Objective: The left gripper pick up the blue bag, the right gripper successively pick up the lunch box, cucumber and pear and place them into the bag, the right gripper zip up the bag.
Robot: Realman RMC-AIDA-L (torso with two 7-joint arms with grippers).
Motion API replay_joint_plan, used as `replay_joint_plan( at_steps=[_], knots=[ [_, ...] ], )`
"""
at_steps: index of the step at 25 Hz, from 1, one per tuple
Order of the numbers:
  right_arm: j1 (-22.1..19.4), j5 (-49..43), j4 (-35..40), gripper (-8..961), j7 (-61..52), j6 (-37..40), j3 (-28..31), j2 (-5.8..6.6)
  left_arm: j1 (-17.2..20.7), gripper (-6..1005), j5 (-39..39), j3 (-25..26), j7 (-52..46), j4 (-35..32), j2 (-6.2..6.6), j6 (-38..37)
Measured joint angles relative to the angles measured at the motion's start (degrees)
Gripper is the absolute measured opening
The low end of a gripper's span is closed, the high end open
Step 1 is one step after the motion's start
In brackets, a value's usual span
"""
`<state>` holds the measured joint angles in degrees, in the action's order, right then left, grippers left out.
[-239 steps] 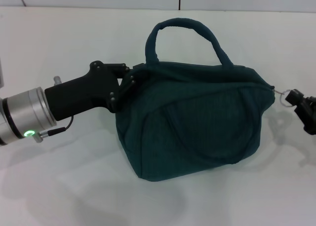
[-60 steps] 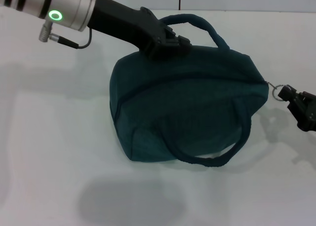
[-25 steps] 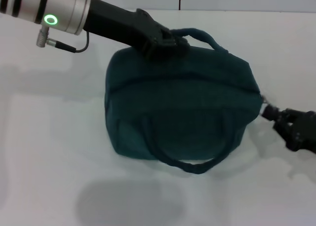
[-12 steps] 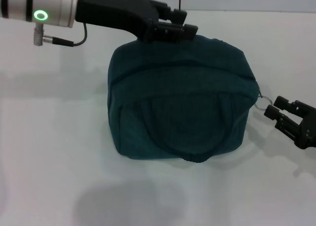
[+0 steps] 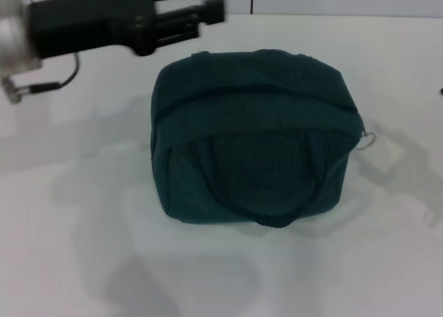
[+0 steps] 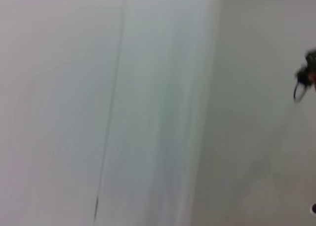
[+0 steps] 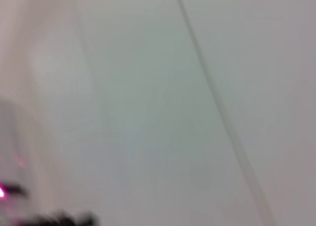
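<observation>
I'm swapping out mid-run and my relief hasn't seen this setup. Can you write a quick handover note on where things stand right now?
Left gripper: fingers open, holding nothing, above the table behind the blue bag's rear left corner.
Right gripper: out of view.
Blue bag: on the table, untouched, zipped shut, ring pull at its right end, a handle drooping down the front.
Lunch box, cucumber, pear: none visible.
Done: zipping.
Left: apparently nothing; confirm the contents.

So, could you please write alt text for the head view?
A blue bag sits zipped shut on a white table, its metal ring pull at one end. The left gripper hovers open, clear of it.
</observation>
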<state>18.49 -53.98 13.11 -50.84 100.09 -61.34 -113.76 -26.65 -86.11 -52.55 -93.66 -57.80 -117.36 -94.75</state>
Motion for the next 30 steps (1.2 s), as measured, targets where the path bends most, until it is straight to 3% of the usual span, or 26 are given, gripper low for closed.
replay_joint_plan(
  at_steps=[2,6,9,13,16,25,30],
  knots=[
    [1.0,-0.9,2.6,768,-4.9,3.9,-0.4,1.22,2.2,521,4.1,0.0,2.4,2.8,0.75,-1.6],
    [3.8,-5.9,10.0,773,-17.8,9.6,-1.1,3.84,4.7,521,5.6,0.0,3.3,5.7,2.28,-7.2],
    [5.4,-9.4,14.6,780,-22.9,12.5,-1.1,4.39,5.6,593,4.4,0.0,3.2,7.3,3.0,-11.4],
    [7.9,-14.7,20.0,795,-28.8,13.7,-1.1,3.94,5.8,679,3.9,-0.2,3.7,9.7,3.78,-16.8],
    [10.5,-19.9,21.5,817,-31.4,13.7,-1.1,2.96,6.1,735,3.8,-0.4,4.1,10.5,3.86,-18.4],
    [14.0,-26.7,21.7,874,-33.6,13.2,-1.2,0.75,6.0,888,-0.2,-0.6,5.9,10.6,2.4,-18.6],
    [14.4,-27.3,21.8,874,-33.6,12.9,-1.7,0.38,6.2,887,-2.6,-0.7,7.5,10.8,1.31,-18.6]
  ],
)
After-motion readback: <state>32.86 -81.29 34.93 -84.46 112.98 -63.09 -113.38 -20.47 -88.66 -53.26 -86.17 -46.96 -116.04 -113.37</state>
